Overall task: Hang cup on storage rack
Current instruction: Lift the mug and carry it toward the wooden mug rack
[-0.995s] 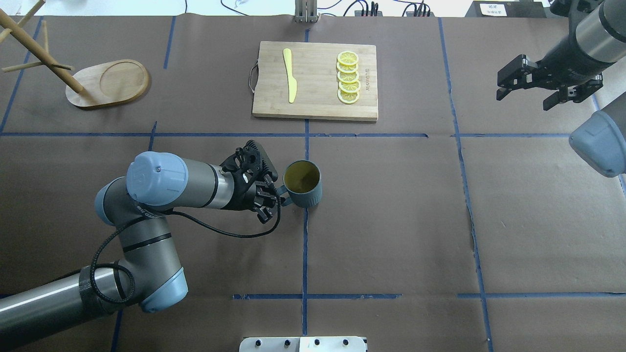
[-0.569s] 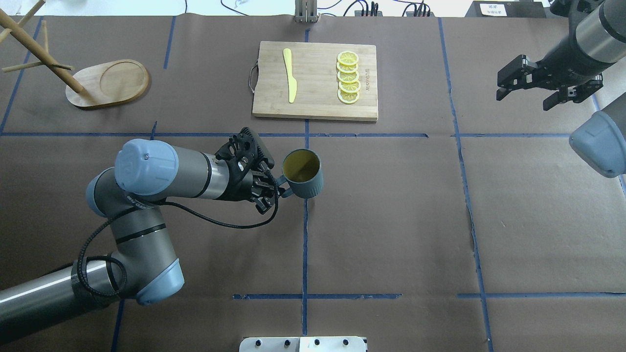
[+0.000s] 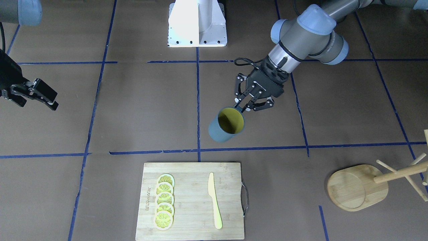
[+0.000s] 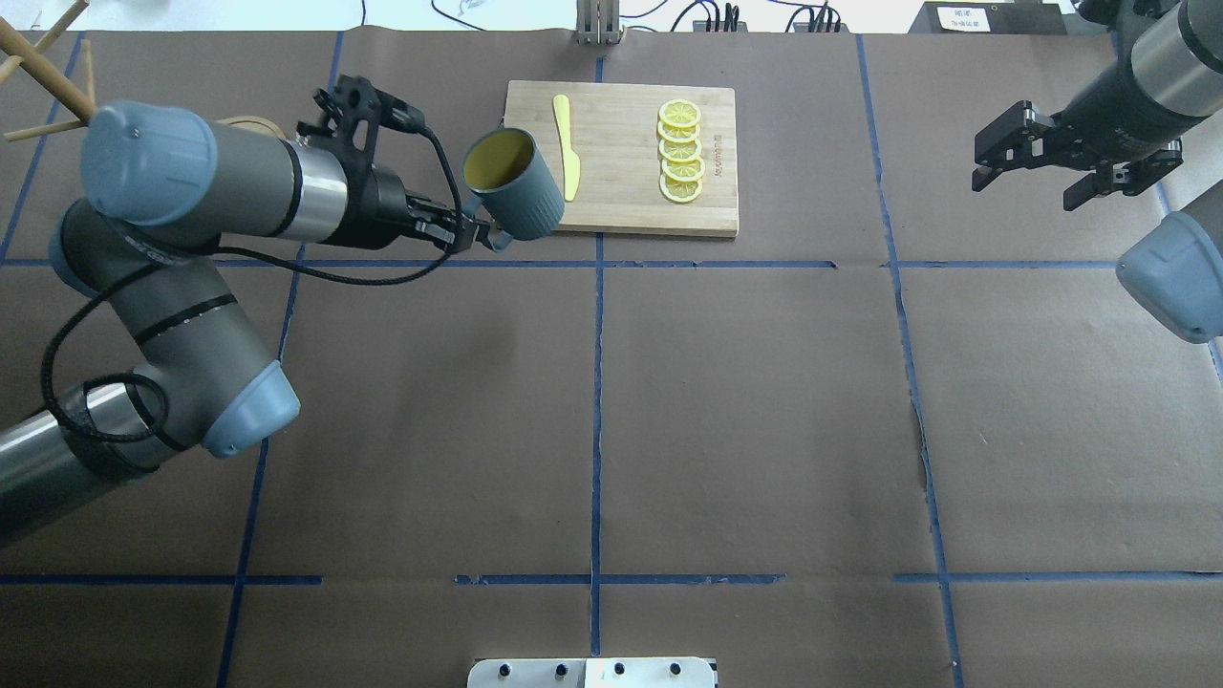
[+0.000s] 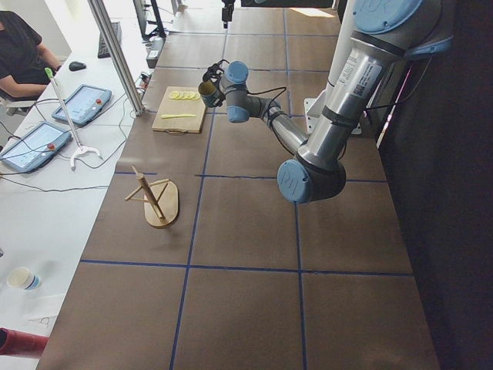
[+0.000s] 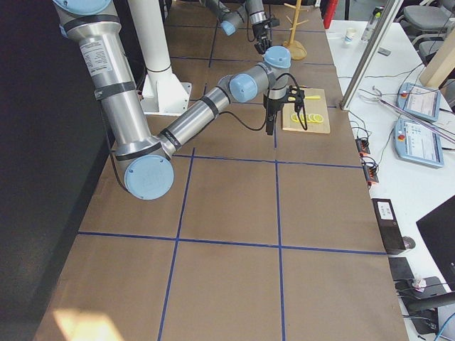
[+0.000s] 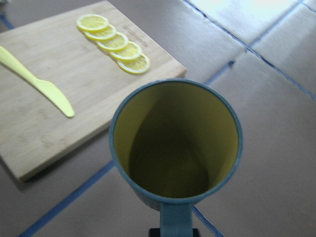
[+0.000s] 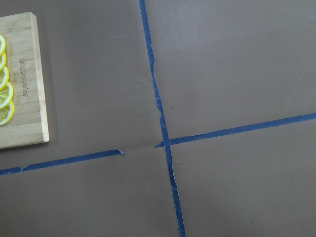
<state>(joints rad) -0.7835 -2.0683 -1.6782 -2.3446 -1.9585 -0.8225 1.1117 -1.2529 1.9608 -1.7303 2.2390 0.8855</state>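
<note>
The dark blue-grey cup (image 4: 521,191) with its yellow-olive inside hangs tilted in the air. My left gripper (image 4: 475,234) is shut on its loop handle. The front view shows the cup (image 3: 226,126) raised over the table between the robot and the cutting board, with the left gripper (image 3: 245,105) behind it. The left wrist view looks straight into the cup (image 7: 175,148). The wooden storage rack (image 3: 358,187) stands at the far left corner; in the overhead view only its pegs (image 4: 38,67) show past my left arm. My right gripper (image 4: 1030,186) is open and empty, far to the right.
A wooden cutting board (image 4: 621,191) at the back centre holds several lemon slices (image 4: 680,151) and a yellow plastic knife (image 4: 568,143). Blue tape lines cross the brown table cover. The robot's white base (image 3: 197,23) sits at the near edge.
My left gripper has lifted the cup off the table by its handle and carried it up, away from the robot and to the left. The right arm has barely moved.
</note>
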